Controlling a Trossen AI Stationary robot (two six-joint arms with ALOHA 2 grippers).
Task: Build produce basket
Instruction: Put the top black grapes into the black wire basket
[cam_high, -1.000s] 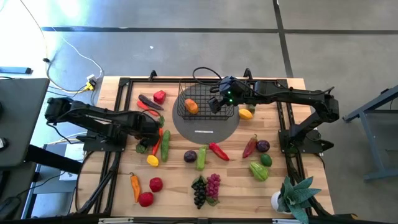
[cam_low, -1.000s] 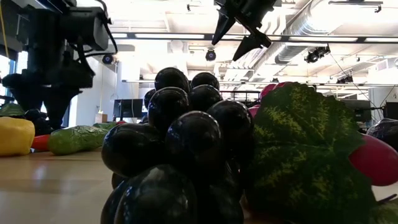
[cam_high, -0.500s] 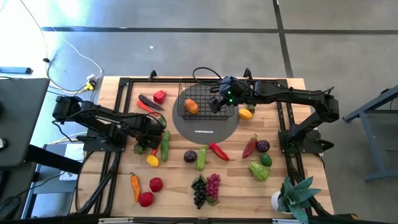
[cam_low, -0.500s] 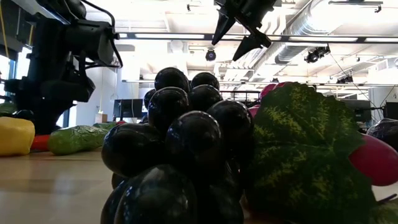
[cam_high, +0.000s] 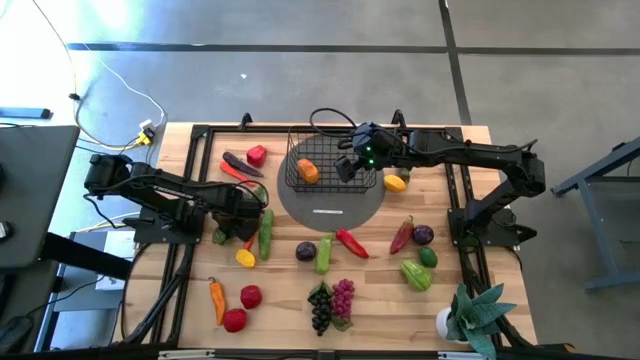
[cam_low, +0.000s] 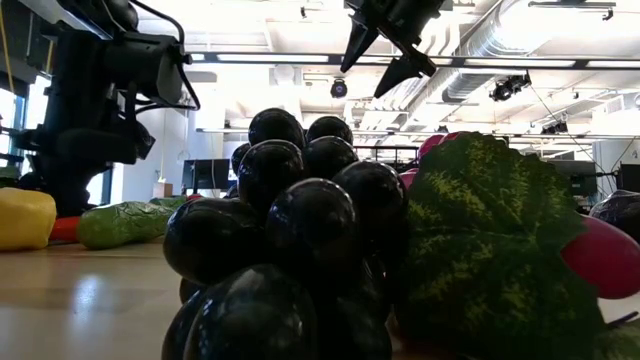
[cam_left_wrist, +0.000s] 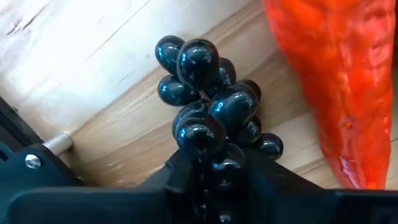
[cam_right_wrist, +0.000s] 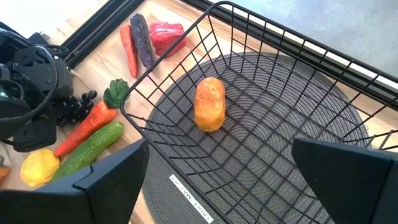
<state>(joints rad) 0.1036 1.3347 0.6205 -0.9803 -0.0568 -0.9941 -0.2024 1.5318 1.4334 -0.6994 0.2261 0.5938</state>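
Observation:
My left gripper (cam_high: 238, 222) points down at the table's left side and is shut on a small bunch of dark grapes (cam_left_wrist: 205, 106). The bunch lies beside an orange carrot (cam_left_wrist: 336, 87). The right wrist view shows that bunch (cam_right_wrist: 73, 106) next to the carrot (cam_right_wrist: 84, 127) and a cucumber (cam_right_wrist: 93, 146). My right gripper (cam_high: 345, 165) hangs open above the black wire basket (cam_high: 297, 150), which stands on a grey round mat. One orange fruit (cam_right_wrist: 209, 102) lies on the basket's grid bottom. My left gripper pinches one end of the grape bunch (cam_left_wrist: 214, 158) between its two fingers. The fingers come from above and point down. The rest of the bunch lies on the wooden table, stretched out away from the fingers.
Produce is scattered over the table: a lemon (cam_high: 245, 258), red peppers (cam_high: 350, 242), an eggplant (cam_high: 305, 250), green peppers (cam_high: 415, 273), and dark and purple grapes (cam_high: 330, 303) near the front edge. A potted plant (cam_high: 470, 315) stands front right. The grey mat (cam_high: 330, 207) lies mid-table.
My left gripper has sunk toward the table beside the carrot, shifted slightly toward the cucumber and rolled a little. In the low view its fingers have drawn together. My right gripper has kept still over the basket.

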